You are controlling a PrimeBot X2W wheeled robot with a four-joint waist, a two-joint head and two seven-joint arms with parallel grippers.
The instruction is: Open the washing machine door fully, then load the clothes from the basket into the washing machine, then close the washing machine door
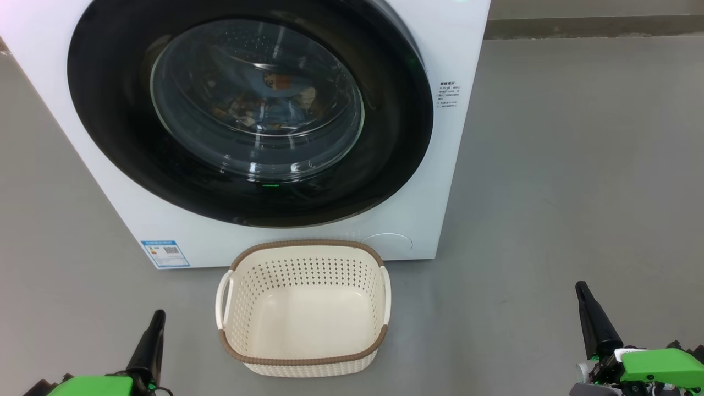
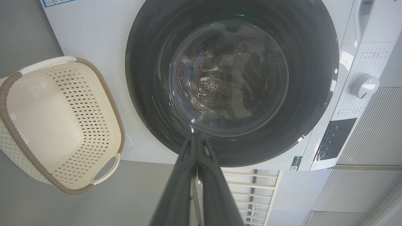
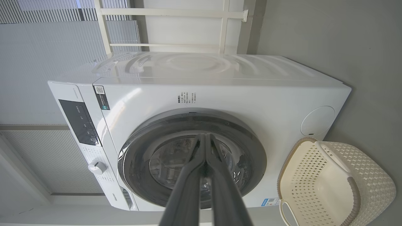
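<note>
Washing machine door [image 1: 385, 121], a glossy black rim around bulging clear glass, sits shut on the white boxy washing machine [image 1: 445, 181]. The clothes [image 1: 264, 104] show through it, inside the drum. Just in front, the perforated cream basket [image 1: 308, 269] stands on smooth grey floor [image 1: 550, 192]. The left gripper [image 1: 159, 316] and right gripper [image 1: 582, 289] flank it, each with its fingers pressed together.

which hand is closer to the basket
The left hand, at the lower left of the head view, a short gap from the basket; the right hand sits much farther off on the other side.
</note>
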